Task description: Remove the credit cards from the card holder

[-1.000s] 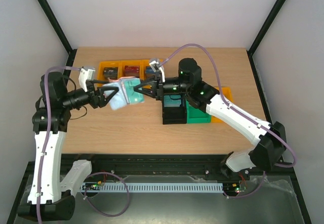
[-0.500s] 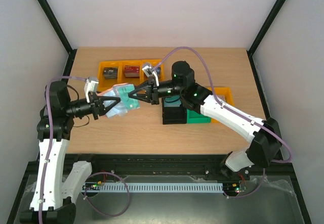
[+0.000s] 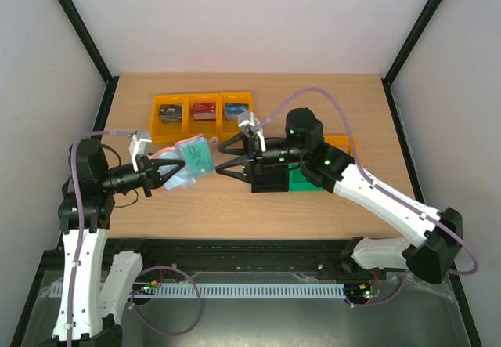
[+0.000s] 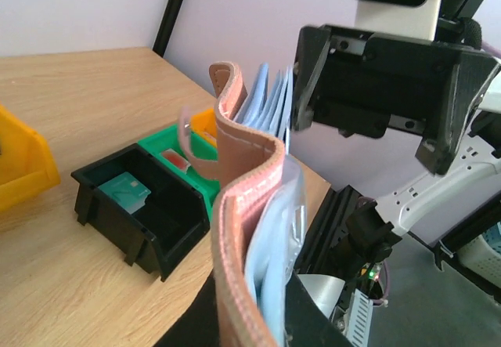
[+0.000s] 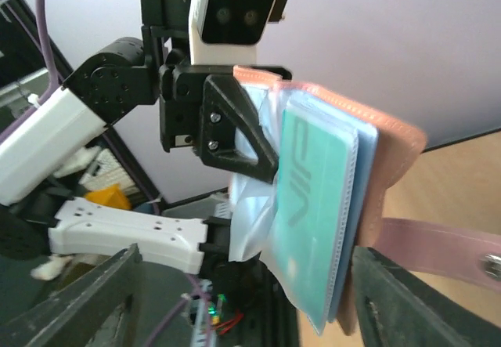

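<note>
The left pincer (image 3: 160, 173) is clamped on the card holder (image 3: 190, 161), which is held open above the counter (image 3: 235, 198) with a teal credit card (image 5: 313, 214) in its clear sleeves. The right pincer (image 3: 228, 159) gapes wide and empty just beside it. The black bin (image 4: 109, 220) holds another teal card (image 4: 125, 190), and the green bin (image 4: 156, 139) holds a reddish card (image 4: 174, 159).

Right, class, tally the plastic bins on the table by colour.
orange bins: 4
black bin: 1
green bin: 1
Total: 6
</note>
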`<action>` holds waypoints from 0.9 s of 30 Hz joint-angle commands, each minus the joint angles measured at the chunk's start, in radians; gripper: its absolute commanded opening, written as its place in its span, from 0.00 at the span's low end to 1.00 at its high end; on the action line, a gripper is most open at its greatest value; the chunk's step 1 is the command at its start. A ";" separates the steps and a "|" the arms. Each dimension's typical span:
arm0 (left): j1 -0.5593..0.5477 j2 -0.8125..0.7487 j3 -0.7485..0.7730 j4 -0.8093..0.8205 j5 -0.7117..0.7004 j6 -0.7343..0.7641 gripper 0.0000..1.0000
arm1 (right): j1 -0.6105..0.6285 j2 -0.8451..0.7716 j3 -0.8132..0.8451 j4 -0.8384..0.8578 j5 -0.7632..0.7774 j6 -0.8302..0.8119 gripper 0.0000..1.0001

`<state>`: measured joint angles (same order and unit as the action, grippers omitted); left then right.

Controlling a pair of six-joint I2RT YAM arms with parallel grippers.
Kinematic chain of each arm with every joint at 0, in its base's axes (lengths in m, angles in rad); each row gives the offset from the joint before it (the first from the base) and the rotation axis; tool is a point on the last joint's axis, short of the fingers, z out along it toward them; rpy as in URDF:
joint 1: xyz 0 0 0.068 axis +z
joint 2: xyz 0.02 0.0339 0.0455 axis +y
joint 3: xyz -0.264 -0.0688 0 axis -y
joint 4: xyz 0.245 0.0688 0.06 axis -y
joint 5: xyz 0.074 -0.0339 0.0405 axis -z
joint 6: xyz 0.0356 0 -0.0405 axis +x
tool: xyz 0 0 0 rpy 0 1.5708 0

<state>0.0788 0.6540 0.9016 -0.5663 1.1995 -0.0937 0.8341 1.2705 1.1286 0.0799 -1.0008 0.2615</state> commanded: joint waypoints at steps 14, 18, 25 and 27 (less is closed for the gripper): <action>-0.004 0.103 0.160 -0.236 0.136 0.324 0.02 | -0.011 -0.037 0.097 -0.202 0.149 -0.272 0.95; -0.020 0.138 0.204 -0.305 0.147 0.403 0.02 | -0.011 0.017 0.158 -0.222 0.113 -0.310 0.97; -0.030 0.155 0.224 -0.305 0.157 0.397 0.02 | -0.009 0.139 0.241 -0.235 -0.061 -0.316 0.92; -0.030 0.160 0.222 -0.296 0.152 0.391 0.02 | -0.006 0.158 0.256 -0.235 -0.095 -0.312 0.82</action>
<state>0.0544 0.8066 1.0992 -0.8577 1.3106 0.2687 0.8249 1.3937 1.3346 -0.1356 -0.9737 -0.0380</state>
